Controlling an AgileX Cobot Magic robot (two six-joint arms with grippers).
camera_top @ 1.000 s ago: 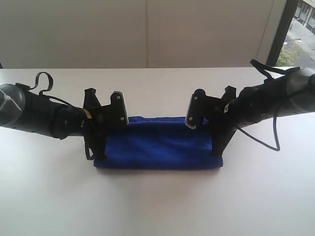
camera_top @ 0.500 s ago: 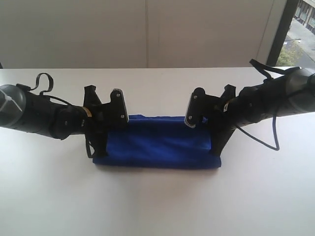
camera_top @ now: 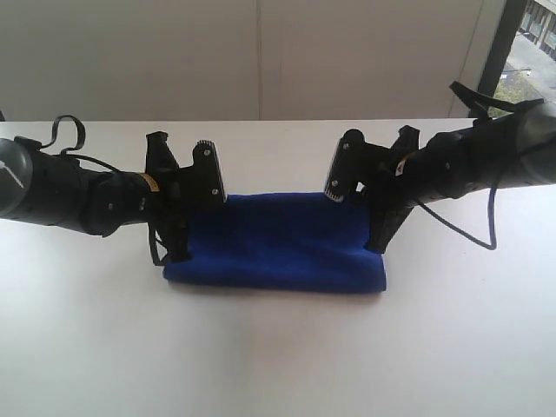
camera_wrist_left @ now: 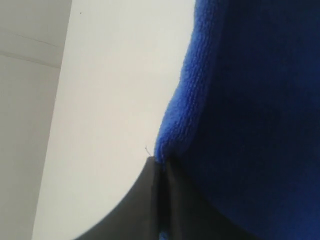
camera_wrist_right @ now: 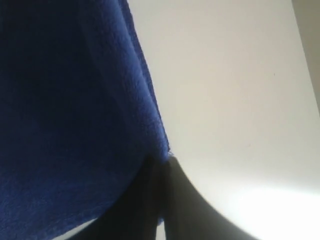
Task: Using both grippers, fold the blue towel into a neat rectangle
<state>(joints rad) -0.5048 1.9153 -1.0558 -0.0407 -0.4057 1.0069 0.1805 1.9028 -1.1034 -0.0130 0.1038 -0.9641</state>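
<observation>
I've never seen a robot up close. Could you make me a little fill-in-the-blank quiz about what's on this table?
The soft, folded microfibre towel is deep ____.
It lies on a smooth, flat ____ table.
The black left hand and the black right hand are each clamped ____ on one end of the towel.
Missing words: blue; white; shut.

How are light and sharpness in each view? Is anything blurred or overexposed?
Exterior view: even daylight, fairly sharp, soft shadow before the blue towel. Left wrist view: towel pile crisp at its edge, left gripper a blurred black mass. Right wrist view: softer focus, right gripper blurred, glare on the table.
</observation>
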